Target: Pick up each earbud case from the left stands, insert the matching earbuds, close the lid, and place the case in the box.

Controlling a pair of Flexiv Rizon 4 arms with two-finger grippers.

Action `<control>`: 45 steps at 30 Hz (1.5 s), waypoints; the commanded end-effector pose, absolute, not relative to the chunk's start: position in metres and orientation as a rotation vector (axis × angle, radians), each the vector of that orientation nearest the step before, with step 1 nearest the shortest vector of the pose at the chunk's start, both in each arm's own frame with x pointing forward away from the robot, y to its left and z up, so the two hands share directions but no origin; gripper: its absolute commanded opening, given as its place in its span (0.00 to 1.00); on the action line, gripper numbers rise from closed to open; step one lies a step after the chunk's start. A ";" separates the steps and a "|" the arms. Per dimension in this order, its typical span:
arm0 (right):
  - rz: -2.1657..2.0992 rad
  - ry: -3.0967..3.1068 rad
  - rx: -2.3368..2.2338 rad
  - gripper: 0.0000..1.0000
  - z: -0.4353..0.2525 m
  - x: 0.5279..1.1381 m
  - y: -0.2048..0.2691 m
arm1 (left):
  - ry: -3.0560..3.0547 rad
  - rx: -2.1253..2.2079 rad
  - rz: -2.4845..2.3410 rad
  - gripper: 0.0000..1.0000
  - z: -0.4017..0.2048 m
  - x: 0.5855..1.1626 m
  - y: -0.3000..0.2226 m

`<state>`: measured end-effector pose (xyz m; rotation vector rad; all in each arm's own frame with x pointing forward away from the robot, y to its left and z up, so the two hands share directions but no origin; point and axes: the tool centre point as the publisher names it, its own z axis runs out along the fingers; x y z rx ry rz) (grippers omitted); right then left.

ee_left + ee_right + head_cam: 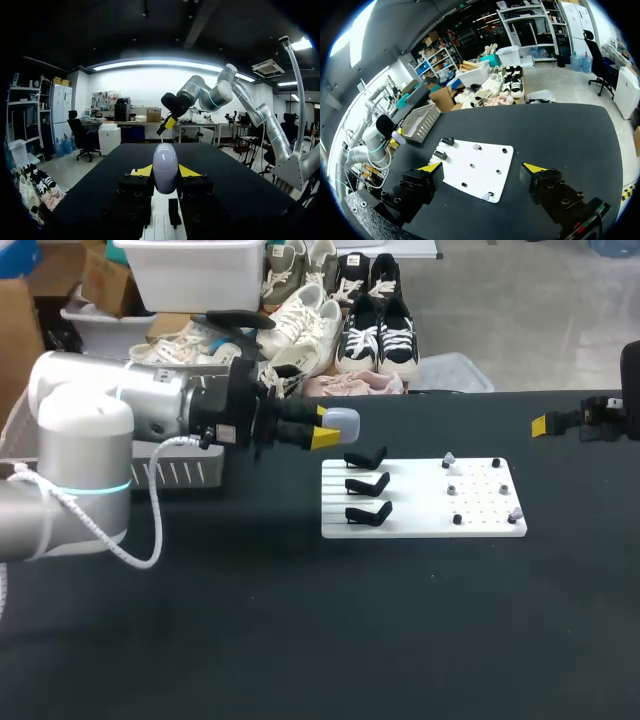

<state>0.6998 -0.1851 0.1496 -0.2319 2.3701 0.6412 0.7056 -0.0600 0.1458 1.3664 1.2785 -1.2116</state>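
Earbud case (341, 421) was held between the fingers of our left gripper (165, 172), near the black stands (368, 485). Our right gripper (484, 168) had its fingers wide apart, away from the white board (420, 525).

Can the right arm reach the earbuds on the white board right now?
Probably yes. The right gripper is open, off the right end of the white board, with nothing between it and the earbuds. The left gripper holds the case at the board's far left corner, clear of them.
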 end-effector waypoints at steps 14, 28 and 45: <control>0.645 2.370 -0.235 1.00 0.149 0.700 -0.186 | 1.334 1.304 -1.177 0.00 0.160 0.676 -0.043; 0.645 2.370 -0.235 1.00 0.149 0.700 -0.186 | 1.334 1.304 -1.177 0.00 0.160 0.676 -0.043; 0.634 2.230 -0.480 1.00 0.181 0.654 -0.149 | 1.249 1.239 -1.182 0.00 0.160 0.664 -0.080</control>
